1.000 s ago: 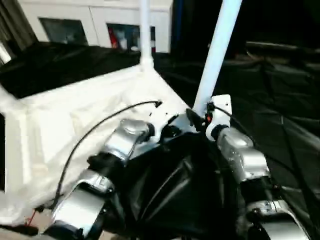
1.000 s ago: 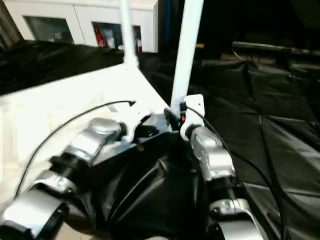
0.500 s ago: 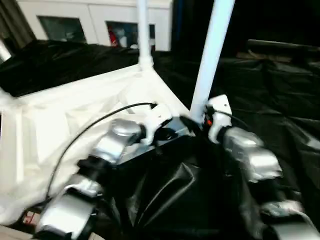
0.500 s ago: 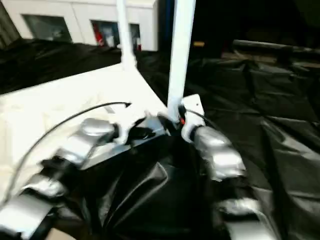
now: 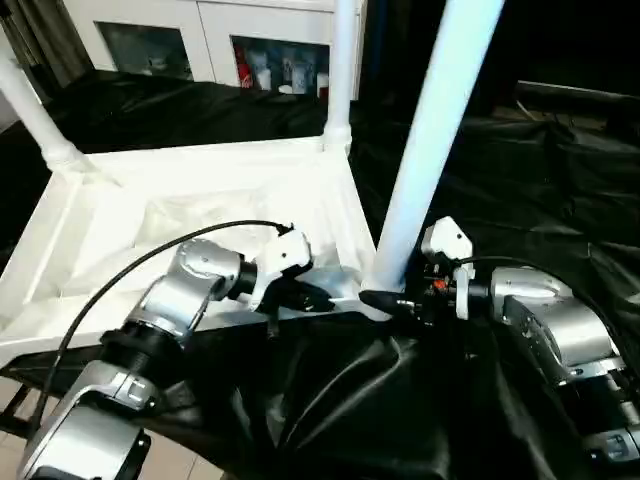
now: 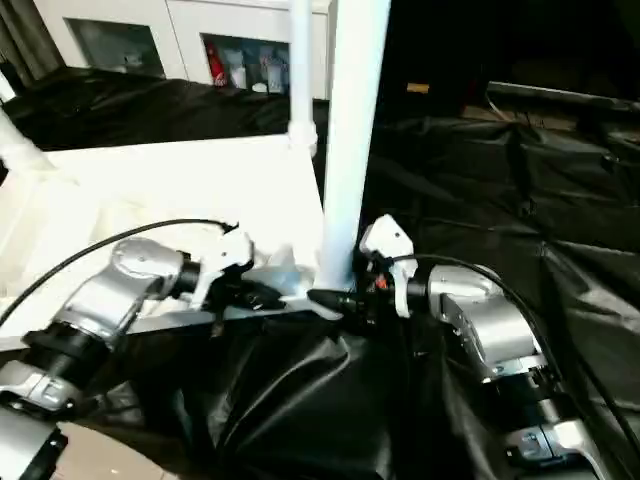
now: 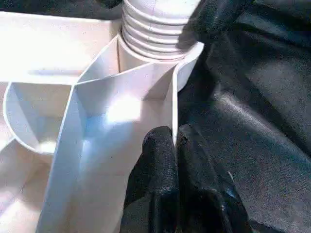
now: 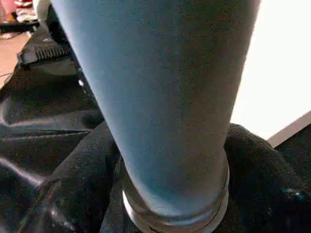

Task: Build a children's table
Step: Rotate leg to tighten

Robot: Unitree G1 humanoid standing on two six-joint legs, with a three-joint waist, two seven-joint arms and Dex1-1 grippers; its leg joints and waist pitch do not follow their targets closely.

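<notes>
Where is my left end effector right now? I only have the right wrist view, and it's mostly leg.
Observer: The left end effector is shut, tips at a thin rib of the table top, beside the near corner socket.
Operator: How many legs are in?
Observer: Three stand upright: the near leg, the far leg and the left leg.
Operator: And my right side?
Observer: The right end effector sits at the near leg's base.

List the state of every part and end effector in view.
Tabletop: upside down, ribbed underside up.
Near leg: upright in its corner socket.
Far leg: upright in its socket.
Left leg: standing in its socket, tilted.
Left end effector: shut on a tabletop rib.
Right end effector: at the near leg's base.
</notes>
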